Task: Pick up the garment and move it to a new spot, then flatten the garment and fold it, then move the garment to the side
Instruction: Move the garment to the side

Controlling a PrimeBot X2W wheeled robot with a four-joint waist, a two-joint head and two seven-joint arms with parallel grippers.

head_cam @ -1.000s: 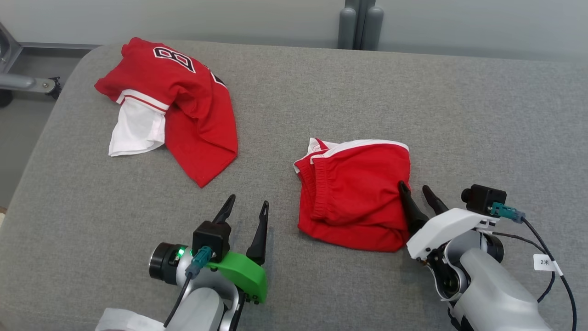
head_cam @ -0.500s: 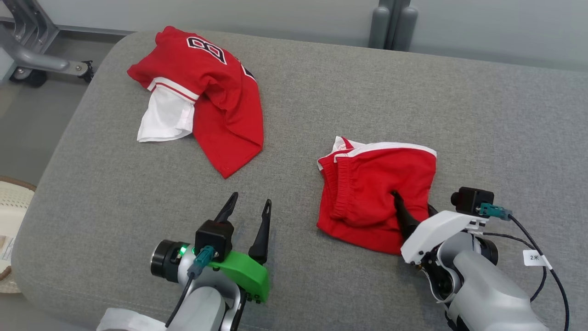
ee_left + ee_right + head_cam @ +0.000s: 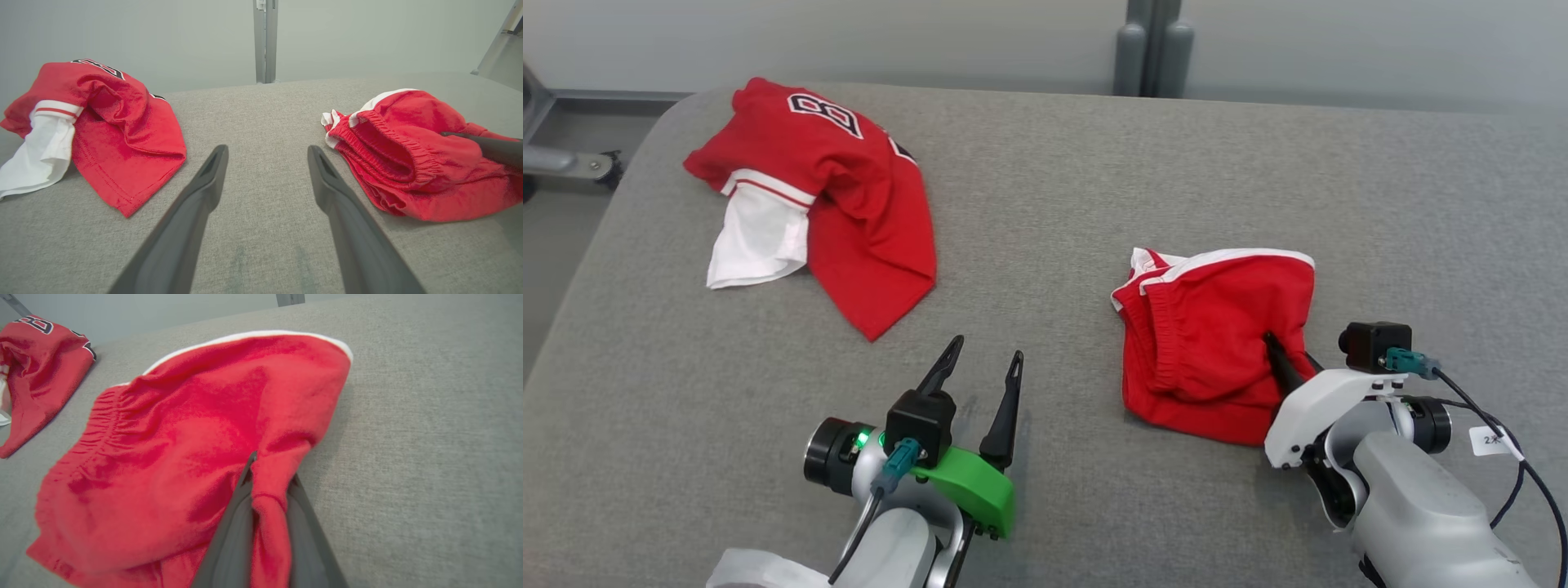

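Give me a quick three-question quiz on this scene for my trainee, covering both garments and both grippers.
1. True or false: the right gripper is shut on a fold of the red elastic-waisted cloth shorts with white trim.
2. The left gripper is: A) shut on the shorts; B) open, holding nothing; C) shut, empty.
3. Fill in: in the head view, the red numbered cloth jersey with a white part lies to the shorts' ____.

Key: 1 true; 2 B; 3 left.
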